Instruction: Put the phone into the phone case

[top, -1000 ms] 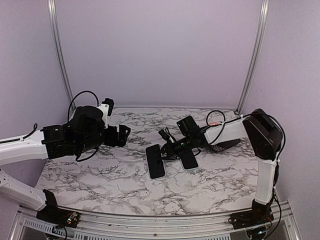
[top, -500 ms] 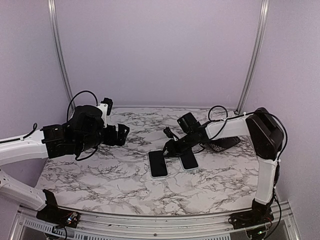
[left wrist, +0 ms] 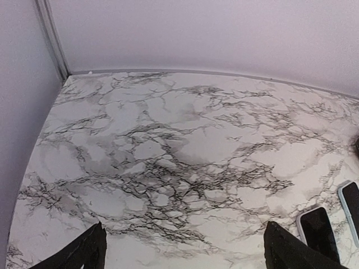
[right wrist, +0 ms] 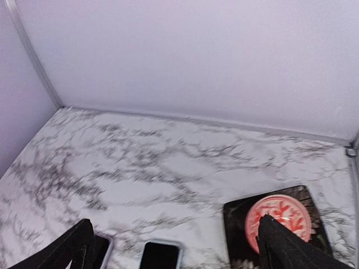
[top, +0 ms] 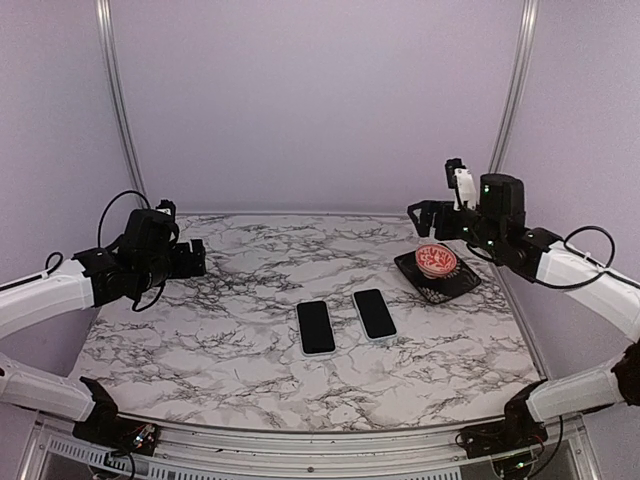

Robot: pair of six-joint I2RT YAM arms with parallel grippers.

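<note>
Two flat black-faced slabs with pale rims lie side by side mid-table, the left one (top: 315, 327) and the right one (top: 374, 313). Each looks like a phone in a pale case; I cannot tell phone from phone case. The left wrist view catches them at its right edge (left wrist: 317, 224) (left wrist: 350, 202); the right wrist view shows them at the bottom (right wrist: 98, 249) (right wrist: 160, 256). My left gripper (top: 195, 258) (left wrist: 185, 224) hangs open and empty over the table's left side. My right gripper (top: 420, 215) (right wrist: 174, 220) is raised at the back right, open and empty.
A black square tray (top: 462, 284) (right wrist: 235, 213) carrying a red patterned bowl (top: 437, 260) (right wrist: 280, 213) sits at the right, under my right arm. Purple walls with metal corner posts (top: 117, 110) close off the back and sides of the marble tabletop (top: 250, 330).
My right gripper opened and its arm drew up and back to the right, away from the two slabs. The left arm retreated leftward. The left slab shifted slightly and lies free.
</note>
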